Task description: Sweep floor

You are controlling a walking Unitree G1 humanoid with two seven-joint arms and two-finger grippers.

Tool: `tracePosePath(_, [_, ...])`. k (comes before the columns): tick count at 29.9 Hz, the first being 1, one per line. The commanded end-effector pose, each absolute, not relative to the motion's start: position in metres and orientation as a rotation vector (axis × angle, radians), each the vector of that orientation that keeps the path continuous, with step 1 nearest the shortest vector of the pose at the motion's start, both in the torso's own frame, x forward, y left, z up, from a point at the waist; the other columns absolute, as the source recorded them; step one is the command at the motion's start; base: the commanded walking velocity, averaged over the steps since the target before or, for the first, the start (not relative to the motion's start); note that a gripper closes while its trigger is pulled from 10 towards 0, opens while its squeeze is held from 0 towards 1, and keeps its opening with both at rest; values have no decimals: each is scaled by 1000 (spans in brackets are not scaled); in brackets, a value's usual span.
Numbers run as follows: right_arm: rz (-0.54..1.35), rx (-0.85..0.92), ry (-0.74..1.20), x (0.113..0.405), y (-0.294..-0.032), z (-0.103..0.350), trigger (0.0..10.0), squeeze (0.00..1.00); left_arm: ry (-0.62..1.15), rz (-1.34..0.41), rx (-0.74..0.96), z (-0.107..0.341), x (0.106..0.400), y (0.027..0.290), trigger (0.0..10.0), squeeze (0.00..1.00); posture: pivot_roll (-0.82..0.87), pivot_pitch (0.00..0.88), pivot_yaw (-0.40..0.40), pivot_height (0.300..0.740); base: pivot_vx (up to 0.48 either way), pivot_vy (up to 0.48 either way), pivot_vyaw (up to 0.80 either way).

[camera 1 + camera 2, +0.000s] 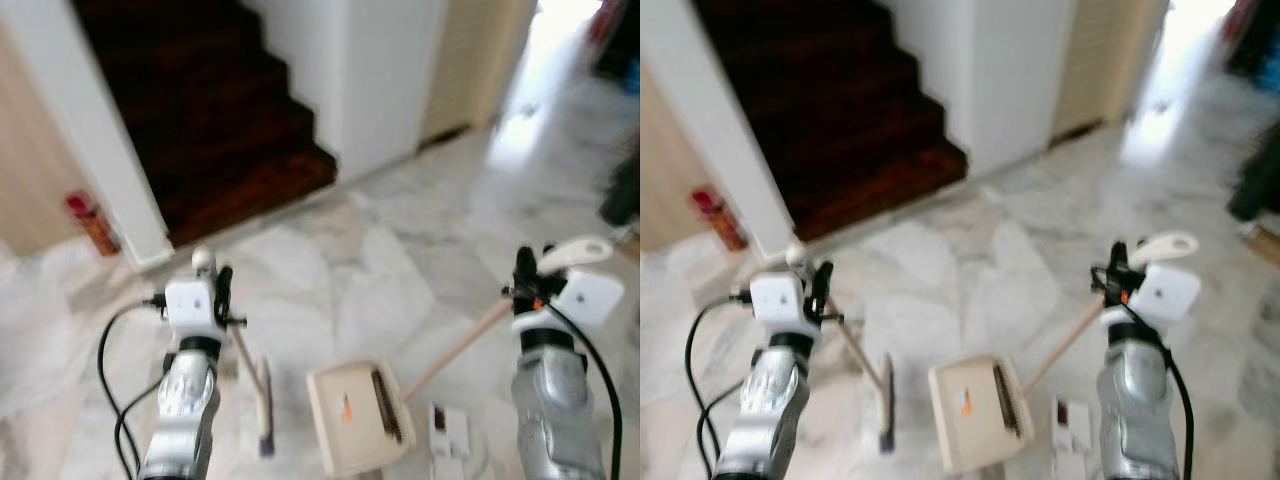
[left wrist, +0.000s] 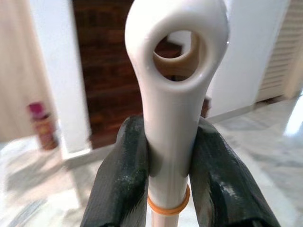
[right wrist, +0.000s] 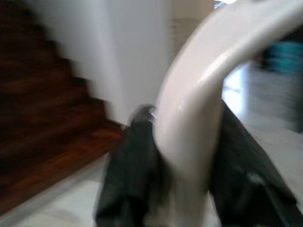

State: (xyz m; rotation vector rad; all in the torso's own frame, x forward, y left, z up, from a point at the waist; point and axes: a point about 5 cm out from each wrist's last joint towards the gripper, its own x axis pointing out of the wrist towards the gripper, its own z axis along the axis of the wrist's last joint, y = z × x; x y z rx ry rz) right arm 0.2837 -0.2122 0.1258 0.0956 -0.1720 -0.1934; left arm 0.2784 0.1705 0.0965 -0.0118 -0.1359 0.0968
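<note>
On marble floor (image 1: 400, 260): left claw (image 2: 165, 175) clamps broom handle (image 2: 173, 118); right claw (image 3: 184, 175) clamps dustpan handle (image 3: 199, 94); no legible writing

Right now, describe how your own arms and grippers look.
Both arms are ribbed silver cylinders ending in white boxy wrist blocks. The left gripper and right gripper each carry two long, glossy black fingers. Black cables loop off the left arm and run down the right; a small orange mark sits by the right gripper.

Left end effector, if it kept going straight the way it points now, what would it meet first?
Probably the dark stairs; the left end effector is shut on the broom handle. Depth is unclear.
</note>
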Motion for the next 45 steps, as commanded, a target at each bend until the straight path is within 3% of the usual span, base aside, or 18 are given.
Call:
tracePosePath(1, [-221,118,-212,285,-220,134,10000,0,-181,68,-3,108,284,163,10000,0,-84,0,5,740,0,0,0])
tracePosePath(45, [-231,180,-164,289,-216,126,10000,0,-162,52,-19,112,281,164,10000,0,-60,0,-9,740,0,312,0])
